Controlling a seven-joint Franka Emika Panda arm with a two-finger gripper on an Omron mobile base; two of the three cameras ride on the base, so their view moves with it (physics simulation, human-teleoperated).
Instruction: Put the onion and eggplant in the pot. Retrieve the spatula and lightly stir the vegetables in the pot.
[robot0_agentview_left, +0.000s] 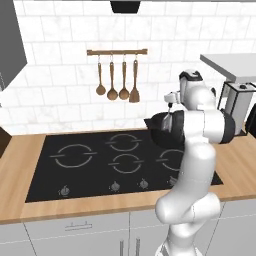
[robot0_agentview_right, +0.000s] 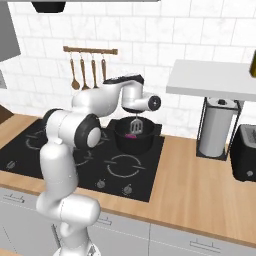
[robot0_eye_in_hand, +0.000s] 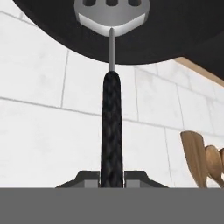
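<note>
Gripper (robot0_eye_in_hand: 112, 181): clamped on the spatula (robot0_eye_in_hand: 111, 109) handle.
Spatula: slotted head at 12 o'clock, over the pot (robot0_agentview_right: 132, 137).
Onion (robot0_agentview_right: 132, 135): inside pot, below the head.

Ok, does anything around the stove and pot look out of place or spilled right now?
Nothing stands out. The pot sits upright on the cooktop, with the onion inside it. The tool is shut on the spatula, whose slotted head hangs over the pot. No spill shows on the wooden counter.

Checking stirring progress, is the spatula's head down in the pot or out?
In: the spatula hangs head-down from the gripper, its slotted head inside the pot rim.
</note>
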